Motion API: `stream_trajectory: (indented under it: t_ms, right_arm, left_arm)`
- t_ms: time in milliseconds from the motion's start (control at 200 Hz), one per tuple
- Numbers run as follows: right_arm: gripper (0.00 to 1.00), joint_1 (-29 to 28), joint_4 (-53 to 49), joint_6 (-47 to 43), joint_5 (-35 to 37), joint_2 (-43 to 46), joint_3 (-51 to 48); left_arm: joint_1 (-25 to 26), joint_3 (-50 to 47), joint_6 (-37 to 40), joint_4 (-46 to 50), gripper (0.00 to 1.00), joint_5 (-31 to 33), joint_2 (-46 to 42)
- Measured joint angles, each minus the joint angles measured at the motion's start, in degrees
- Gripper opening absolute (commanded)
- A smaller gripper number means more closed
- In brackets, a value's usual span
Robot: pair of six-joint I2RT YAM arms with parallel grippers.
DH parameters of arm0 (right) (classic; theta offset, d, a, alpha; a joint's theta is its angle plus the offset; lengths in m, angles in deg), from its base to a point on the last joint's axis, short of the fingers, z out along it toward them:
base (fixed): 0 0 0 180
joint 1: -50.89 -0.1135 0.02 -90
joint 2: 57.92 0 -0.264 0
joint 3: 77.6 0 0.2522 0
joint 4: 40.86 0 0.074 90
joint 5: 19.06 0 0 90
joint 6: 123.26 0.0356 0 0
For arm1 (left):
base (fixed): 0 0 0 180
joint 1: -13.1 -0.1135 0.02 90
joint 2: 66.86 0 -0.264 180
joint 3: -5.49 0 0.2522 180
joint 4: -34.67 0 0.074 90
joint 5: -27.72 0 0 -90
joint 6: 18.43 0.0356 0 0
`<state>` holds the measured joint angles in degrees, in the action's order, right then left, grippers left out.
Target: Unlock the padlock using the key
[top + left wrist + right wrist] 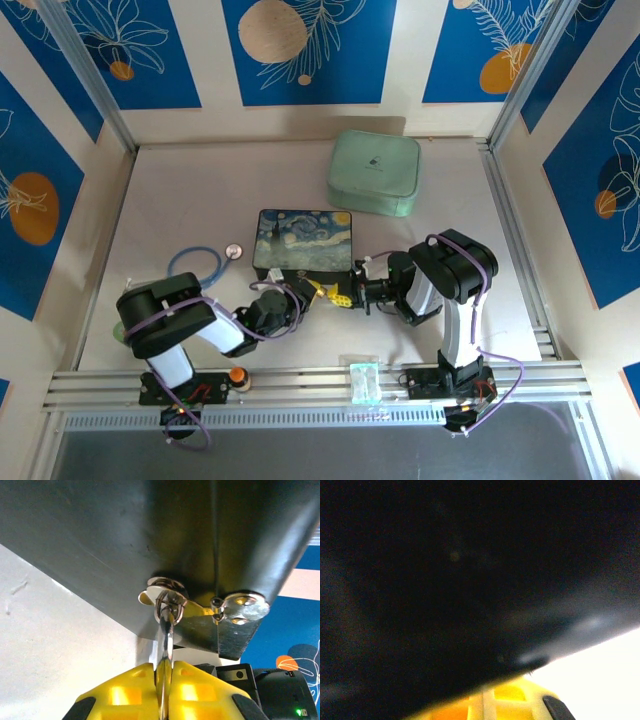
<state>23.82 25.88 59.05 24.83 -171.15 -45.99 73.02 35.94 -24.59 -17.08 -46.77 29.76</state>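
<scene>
The dark, rectangular tin painted with a starry night (300, 238) is the landmark. At the middle of its near side, low against its dark wall, hangs the tiny brass-coloured padlock with a silvery shackle (177, 600).

The left gripper (164, 671) comes at the tin's near side from the left, its yellow fingers pressed together on the padlock. The key is on the right gripper's side, though whether it sits in the keyhole is hidden.

The right gripper (345, 298) is just off the tin's near right corner, close beside the padlock. Its own camera is too blurred against the tin to tell whether the jaws are apart or together.

I judge the key picked up and presented, perhaps seated. Turning it and freeing the shackle look yet to be done, and the shackle's state is unclear.
</scene>
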Motion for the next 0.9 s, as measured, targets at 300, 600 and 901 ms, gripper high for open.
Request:
stream_trajectory:
  t_ms: [300, 600, 901]
  right_arm:
    - [0.21, -0.98, -0.66, 0.39, 2.67, 0.85, 0.04]
    - [0.3, -1.88, -1.51, -0.55, 5.81, 3.15, -2.97]
    - [0.26, -2.34, -1.11, -1.7, 8.9, 5.9, -7.02]
  left_arm:
    - [0.24, 0.46, 0.0, 1.11, 0.0, 1.05, -0.09]
    - [0.31, 0.46, -1.03, 1.62, 0.0, -0.11, -0.57]
    - [0.2, 1.6, -0.83, 8.2, 0.0, -3.91, -3.76]
